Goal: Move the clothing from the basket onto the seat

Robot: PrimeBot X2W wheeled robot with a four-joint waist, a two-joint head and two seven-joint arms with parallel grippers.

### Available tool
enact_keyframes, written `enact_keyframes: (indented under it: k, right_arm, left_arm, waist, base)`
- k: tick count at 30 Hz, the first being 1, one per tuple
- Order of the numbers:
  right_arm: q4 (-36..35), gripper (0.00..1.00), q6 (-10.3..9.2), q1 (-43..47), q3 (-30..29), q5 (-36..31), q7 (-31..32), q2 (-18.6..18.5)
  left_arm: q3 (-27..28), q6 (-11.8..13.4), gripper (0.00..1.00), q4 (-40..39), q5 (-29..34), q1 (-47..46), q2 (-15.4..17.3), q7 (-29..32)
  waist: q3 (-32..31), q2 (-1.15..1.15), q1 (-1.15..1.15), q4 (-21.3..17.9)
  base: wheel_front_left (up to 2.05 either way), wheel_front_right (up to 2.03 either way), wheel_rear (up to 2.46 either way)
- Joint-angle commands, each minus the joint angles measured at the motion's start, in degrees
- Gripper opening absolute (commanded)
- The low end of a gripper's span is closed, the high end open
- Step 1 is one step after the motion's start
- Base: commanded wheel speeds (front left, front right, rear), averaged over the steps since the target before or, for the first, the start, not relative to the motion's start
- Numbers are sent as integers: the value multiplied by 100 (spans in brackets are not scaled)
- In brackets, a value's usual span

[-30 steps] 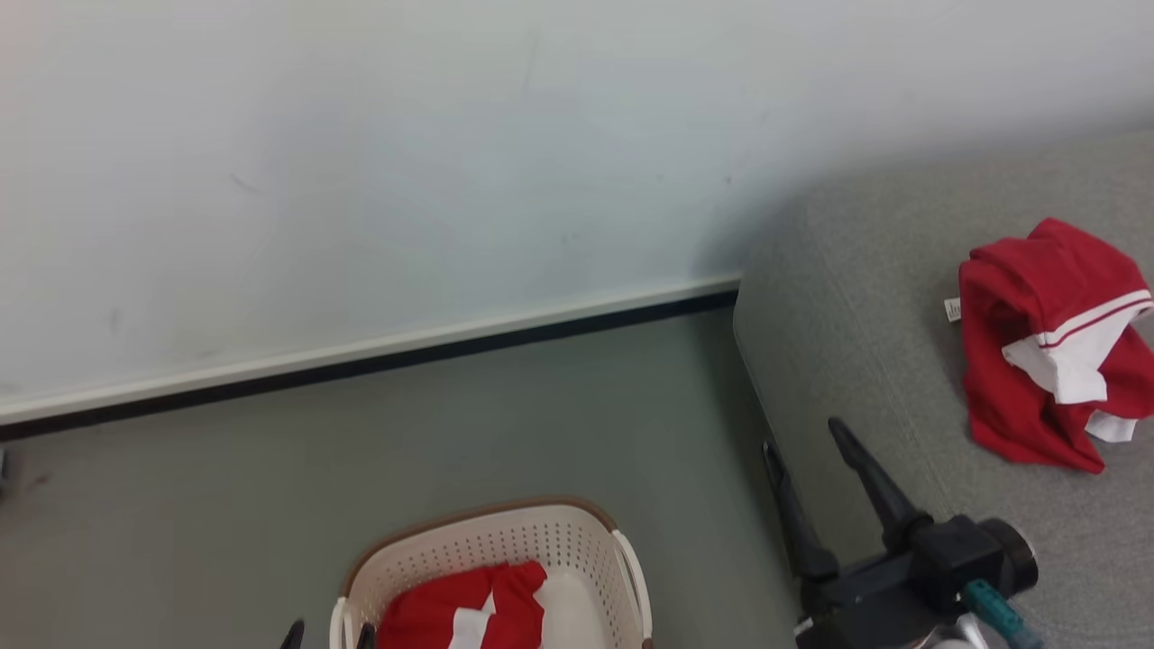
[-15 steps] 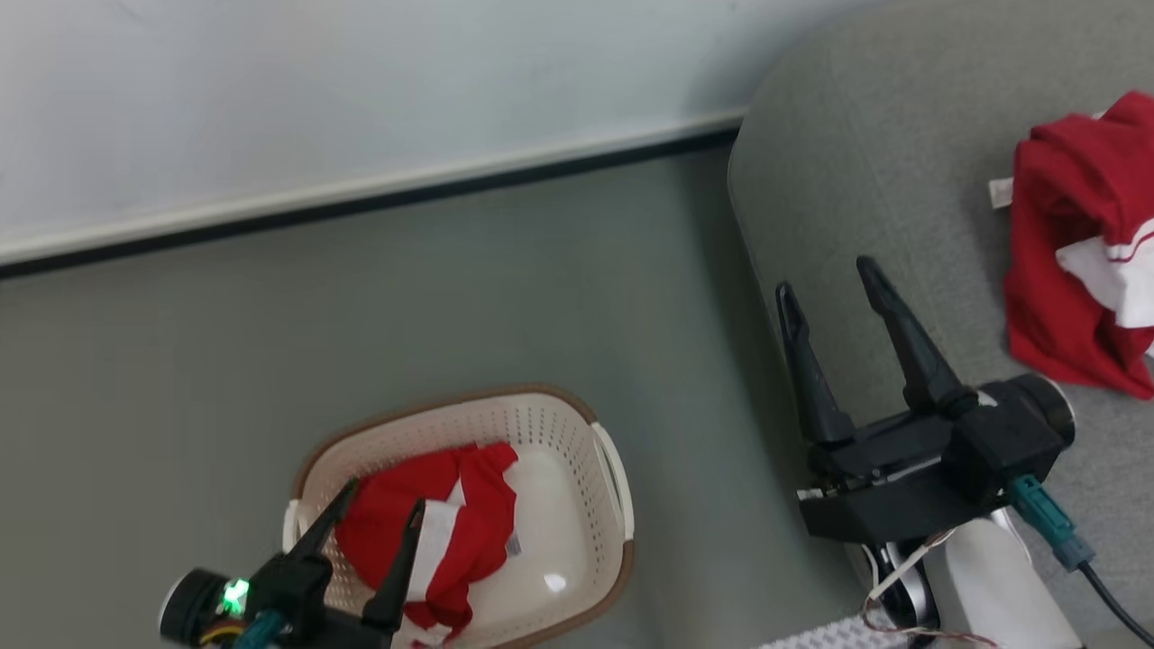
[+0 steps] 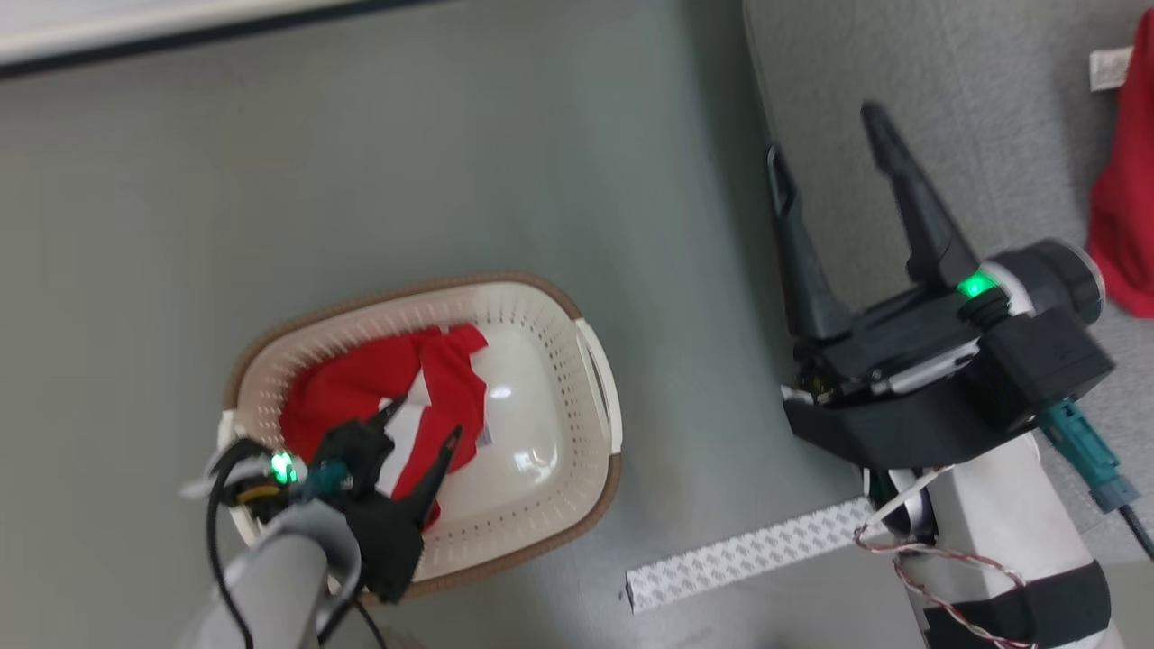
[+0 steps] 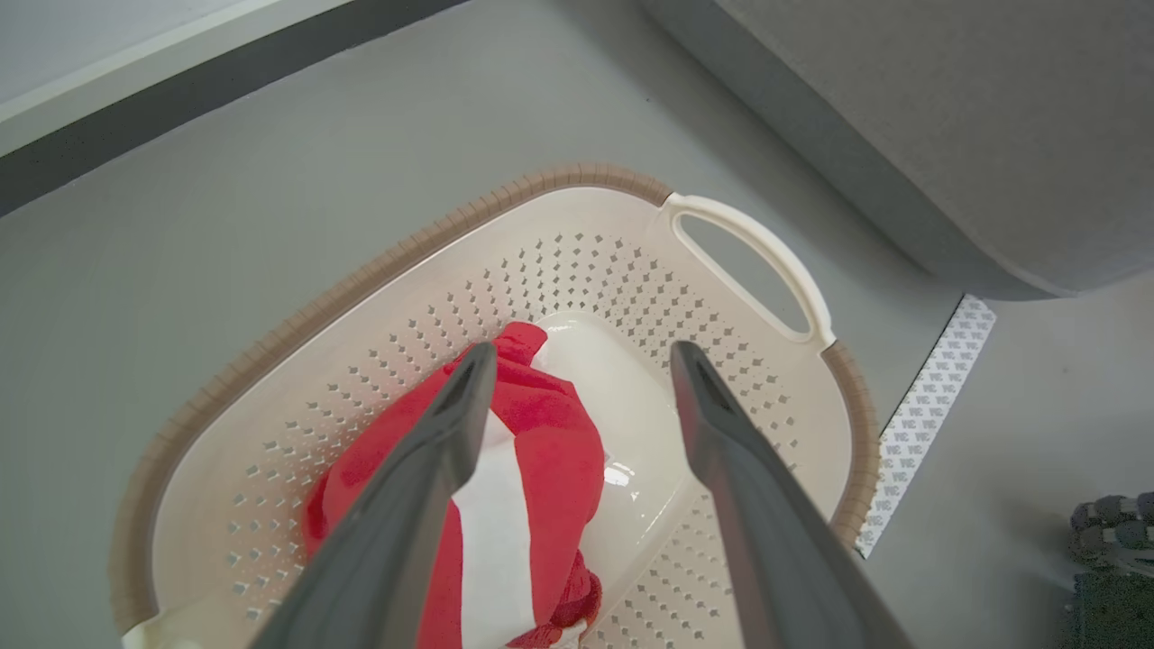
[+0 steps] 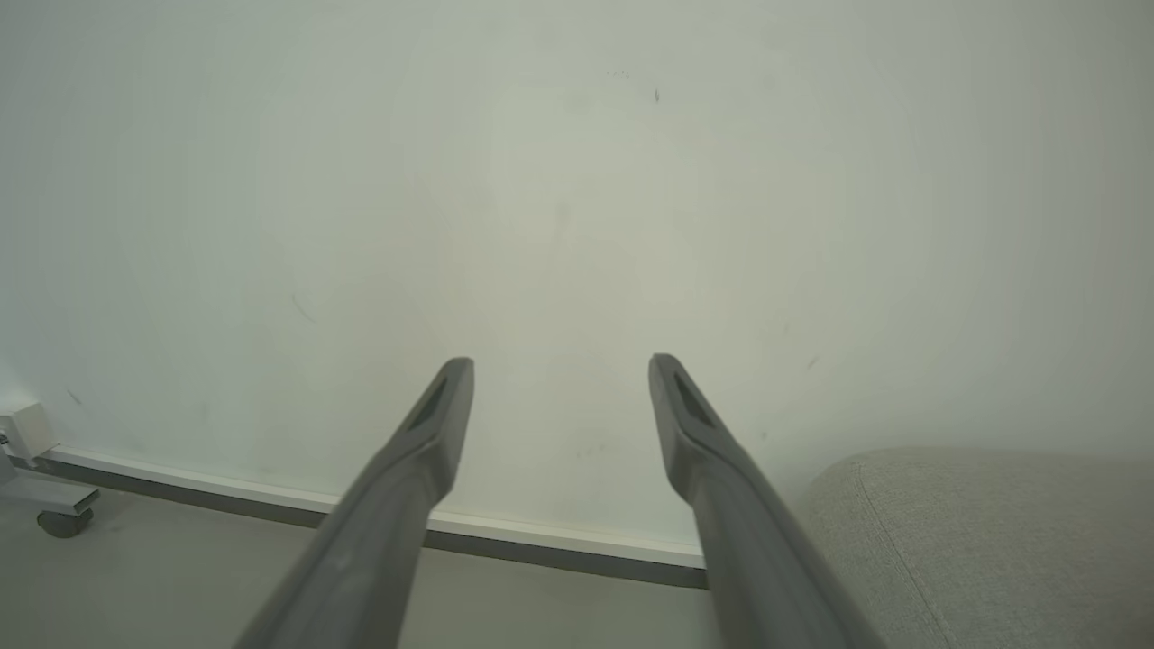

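Note:
A red garment with a white panel (image 3: 361, 397) (image 4: 532, 469) lies crumpled in the left half of the cream basket (image 3: 550, 315) (image 4: 631, 270) on the floor. My left gripper (image 3: 422, 425) (image 4: 577, 356) hangs open just above that garment, holding nothing. A second red garment (image 3: 1122, 216) rests on the grey seat (image 3: 974, 90) at the right edge of the head view. My right gripper (image 3: 825, 135) (image 5: 559, 365) stands open and empty over the seat's left edge, pointing toward the wall.
A strip of white patterned tape (image 3: 748, 554) (image 4: 929, 424) lies on the grey floor between basket and seat. The white wall with its dark baseboard (image 3: 180, 31) (image 5: 541, 550) runs behind. A small caster (image 5: 63, 523) sits at the wall's foot.
The head camera has tilted down, shifting the whole picture up. My left gripper has come in over the basket and now hovers above the red garment. The right gripper stays open.

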Motion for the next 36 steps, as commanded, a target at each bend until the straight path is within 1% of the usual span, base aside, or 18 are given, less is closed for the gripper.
enact_keyframes:
  k: [1, 2, 4, 9, 14, 17, 21, 23, 25, 28, 32, 33, 34, 35, 36]
  right_arm:
    - [-93, 100, -4, -170, -5, 24, -6, 57]
    - [-93, 100, -4, -170, -5, 24, -6, 57]
    - [-141, 100, -4, -259, 28, 36, -6, 80]
    - [-217, 100, -4, -414, 51, 50, -6, 159]
    - [-260, 100, -4, -521, 71, 56, -7, 270]
    - [-270, 100, -4, -588, 98, 76, -6, 363]
    - [-285, 100, -4, -657, 126, 78, -7, 445]
    - [-301, 100, -4, -651, 120, 100, -6, 478]
    - [-307, 100, -4, -650, 110, 108, -6, 501]
    - [-315, 100, -4, -676, 104, 155, -7, 555]
    - [-321, 100, -4, -662, 83, 187, -7, 581]
    - [-321, 100, -4, -654, 80, 197, -6, 587]
    - [-321, 100, -4, -649, 79, 202, -7, 594]
    - [-317, 100, -4, -641, 66, 210, -7, 597]
    - [-311, 100, -4, -636, 65, 220, -7, 599]
  left_arm:
    - [-307, 4, 100, 274, -156, -334, 143, 80]
    - [-307, 4, 100, 274, -156, -334, 143, 80]
    - [-673, 3, 100, 525, -320, -644, 186, 159]
    - [-1384, 2, 100, 1000, -642, -1303, 287, 301]
    - [-2127, 2, 100, 1461, -876, -1815, 355, 739]
    - [-2540, 2, 100, 1701, -948, -2124, 409, 900]
    - [-2851, 2, 100, 1975, -899, -2373, 452, 1005]
    - [-2999, 7, 100, 2136, -770, -2525, 476, 1063]
    - [-3153, 83, 100, 2308, -625, -2631, 495, 1118]
    - [-3223, 197, 100, 2599, -550, -2754, 466, 1128]
    - [-3279, 180, 100, 2843, -555, -2767, 465, 1169]
    - [-3288, 176, 98, 2889, -563, -2781, 468, 1162]
    - [-3294, 174, 49, 2933, -576, -2797, 470, 1165]
    - [-3299, 172, 7, 2968, -587, -2810, 475, 1153]
    - [-3286, 166, 0, 3002, -623, -2809, 475, 1167]
  waist:
    - [624, -1, -2, -146]
    - [624, -1, -2, -146]
    - [791, -1, -2, -171]
    - [1178, -1, -2, -254]
    - [1485, -1, -2, -392]
    - [1654, -1, -2, -537]
    - [1780, -1, -2, -671]
    - [1836, -1, -2, -729]
    - [1890, -1, -2, -782]
    - [1998, -1, -2, -895]
    - [2056, -1, -2, -982]
    - [2063, -1, -2, -1000]
    - [2067, -1, -2, -1016]
    - [2069, -1, -2, -1030]
    - [2067, -1, -2, -1041]
  base:
    - [0, 0, 0]
    - [0, 0, 0]
    - [0, 0, 0]
    - [0, 0, 0]
    - [0, 0, 0]
    - [0, 0, 0]
    - [0, 0, 0]
    - [0, 0, 0]
    - [0, 0, 0]
    - [0, 0, 0]
    - [0, 0, 0]
    - [0, 0, 0]
    - [0, 0, 0]
    - [0, 0, 0]
    - [0, 0, 0]
